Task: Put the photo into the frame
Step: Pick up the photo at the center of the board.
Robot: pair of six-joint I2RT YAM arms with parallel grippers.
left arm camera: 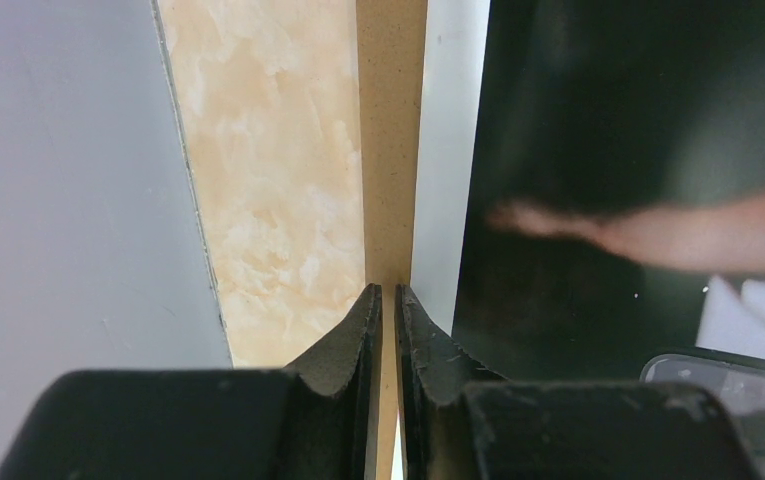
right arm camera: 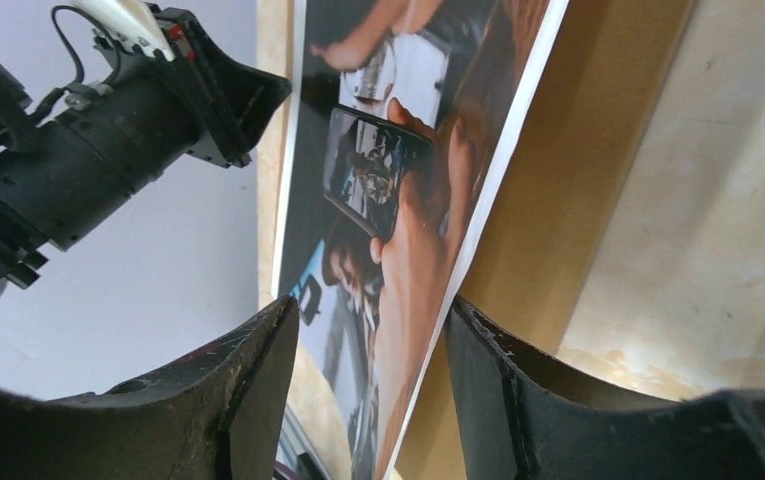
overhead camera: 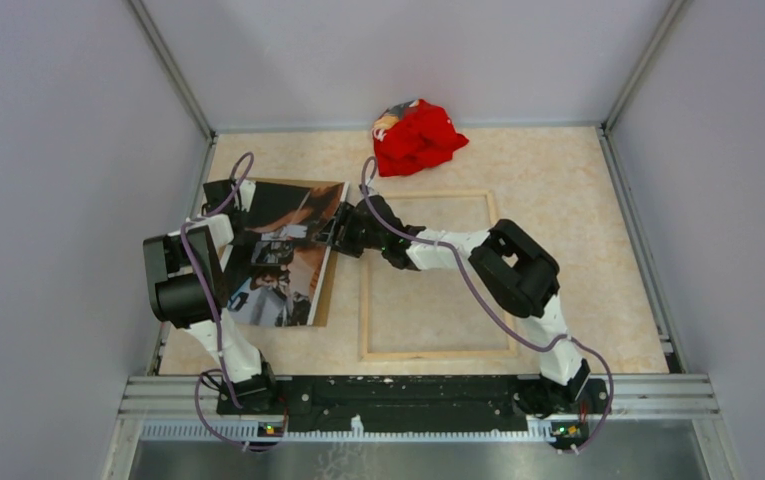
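left wrist view: the left gripper (left arm camera: 388, 297) is pinched to a slit on the edge of the backing board (left arm camera: 390, 150). the right gripper (right arm camera: 373, 318) stands half open astride the right edge of the photo (right arm camera: 398, 200) (not clamping it). the photo lies on that board, left of the frame (overhead camera: 438, 352).

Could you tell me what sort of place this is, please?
Probably a lab robot cell: left arm and right arm bolted to a rail, grey walls boxing in the table, with a frame and cloth.
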